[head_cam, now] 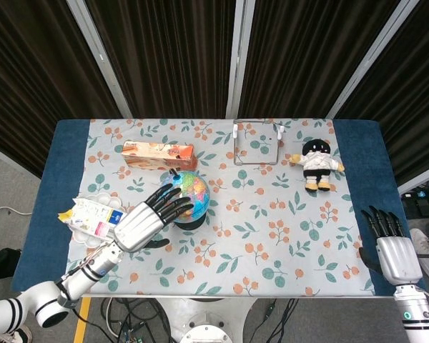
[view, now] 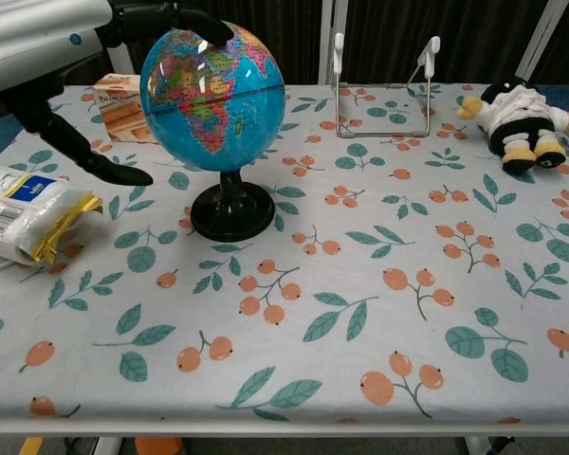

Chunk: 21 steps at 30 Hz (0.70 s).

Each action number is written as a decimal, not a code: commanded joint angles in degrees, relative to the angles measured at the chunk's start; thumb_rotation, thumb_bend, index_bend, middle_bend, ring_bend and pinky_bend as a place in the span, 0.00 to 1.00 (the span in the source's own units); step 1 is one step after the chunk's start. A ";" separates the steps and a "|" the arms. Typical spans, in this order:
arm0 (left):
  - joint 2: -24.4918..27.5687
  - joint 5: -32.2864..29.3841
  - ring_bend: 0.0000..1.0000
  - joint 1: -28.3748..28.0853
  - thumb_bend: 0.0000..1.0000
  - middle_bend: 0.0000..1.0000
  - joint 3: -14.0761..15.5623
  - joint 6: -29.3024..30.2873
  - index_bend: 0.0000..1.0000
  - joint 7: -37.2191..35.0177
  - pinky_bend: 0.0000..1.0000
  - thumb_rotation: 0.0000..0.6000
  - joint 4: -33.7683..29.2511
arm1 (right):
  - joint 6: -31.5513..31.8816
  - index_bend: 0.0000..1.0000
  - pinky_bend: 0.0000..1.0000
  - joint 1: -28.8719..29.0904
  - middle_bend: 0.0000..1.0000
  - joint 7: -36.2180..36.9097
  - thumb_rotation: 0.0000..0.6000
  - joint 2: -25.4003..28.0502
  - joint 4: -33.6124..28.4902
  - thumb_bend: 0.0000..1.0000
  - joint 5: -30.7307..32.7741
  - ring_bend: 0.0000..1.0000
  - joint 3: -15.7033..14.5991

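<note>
A blue globe on a black stand sits left of the table's middle. My left hand reaches over it from the front left with fingers spread. The fingertips lie on the globe's top, and the thumb hangs apart at its left side. The hand holds nothing. My right hand hovers with fingers apart at the table's front right corner, far from any object; the chest view does not show it.
An orange box lies behind the globe. A snack packet lies at the left edge beside my left hand. A wire stand and a plush toy sit at the back right.
</note>
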 commanded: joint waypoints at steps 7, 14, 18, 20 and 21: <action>1.93 -0.95 0.00 1.00 0.06 0.14 0.92 1.57 0.11 0.69 0.00 1.00 -0.36 | -0.30 0.00 0.00 0.15 0.00 -0.53 1.00 -0.21 -0.15 0.30 0.00 0.00 -0.07; 3.88 -3.20 0.00 3.76 0.06 0.24 1.47 4.58 0.11 0.99 0.00 1.00 0.00 | -0.31 0.00 0.00 0.16 0.00 -0.91 1.00 -0.19 -0.34 0.30 0.01 0.00 -0.08; 4.27 -3.50 0.00 4.53 0.05 0.24 1.37 6.11 0.11 0.54 0.00 1.00 0.40 | -0.51 0.00 0.00 0.23 0.00 -1.18 1.00 -0.26 -0.48 0.30 0.07 0.00 -0.12; 4.28 -3.14 0.00 4.56 0.05 0.23 1.31 6.68 0.11 0.31 0.00 1.00 0.54 | -0.61 0.00 0.00 0.27 0.00 -1.29 1.00 -0.31 -0.53 0.30 0.11 0.00 -0.13; 4.20 -2.90 0.00 4.50 0.05 0.22 1.26 6.92 0.11 0.17 0.00 1.00 0.58 | -0.62 0.00 0.00 0.27 0.00 -1.32 1.00 -0.32 -0.55 0.30 0.10 0.00 -0.14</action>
